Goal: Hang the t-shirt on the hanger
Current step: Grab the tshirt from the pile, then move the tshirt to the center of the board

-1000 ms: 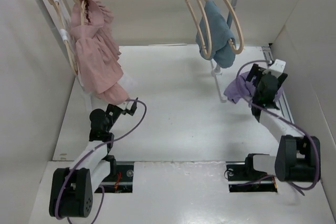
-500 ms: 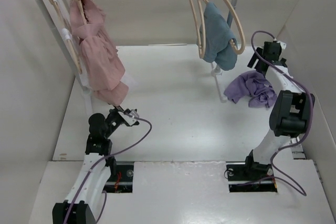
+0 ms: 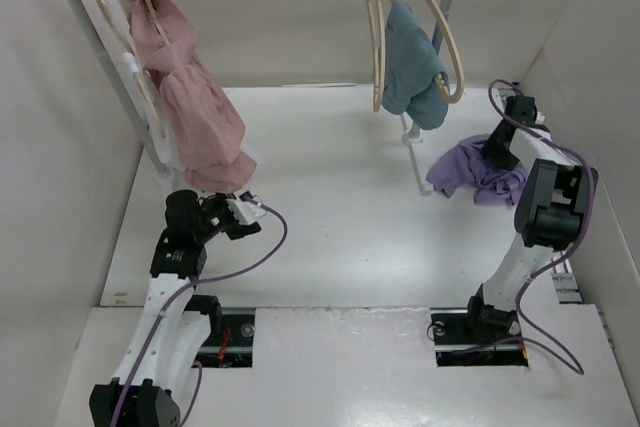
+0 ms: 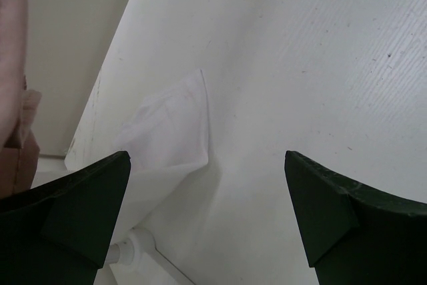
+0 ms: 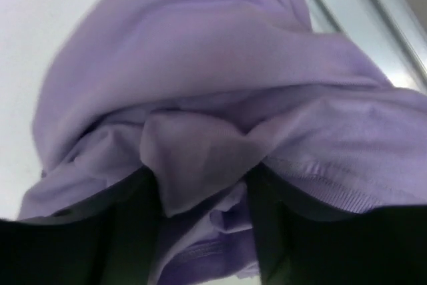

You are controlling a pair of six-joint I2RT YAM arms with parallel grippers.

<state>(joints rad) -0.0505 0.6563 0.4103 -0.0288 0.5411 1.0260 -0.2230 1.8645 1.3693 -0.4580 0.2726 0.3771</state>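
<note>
The lavender t-shirt (image 3: 470,169) lies crumpled on the table at the far right, beside the rack's right post. My right gripper (image 3: 497,152) reaches down into its right side. In the right wrist view a fold of the t-shirt (image 5: 200,65) fills the gap of the right gripper (image 5: 200,208), touching both dark fingers. A pale-beige hanger (image 3: 452,52) hangs empty on the rail above, with others like it alongside. My left gripper (image 3: 247,212) is open at the left, below the pink garment; the left gripper (image 4: 207,221) holds nothing.
A pink ruffled garment (image 3: 195,112) hangs at the rail's left end and a blue-teal cloth (image 3: 415,62) at its right end. The rack's right post (image 3: 415,162) stands next to the t-shirt. A white cloth (image 4: 167,131) and the rack foot (image 4: 133,248) lie ahead of my left gripper. Walls enclose the table.
My right arm swung up and back, then came down onto the t-shirt's right side, and its jaws have narrowed on a fold. My left arm shifted slightly, still open.
</note>
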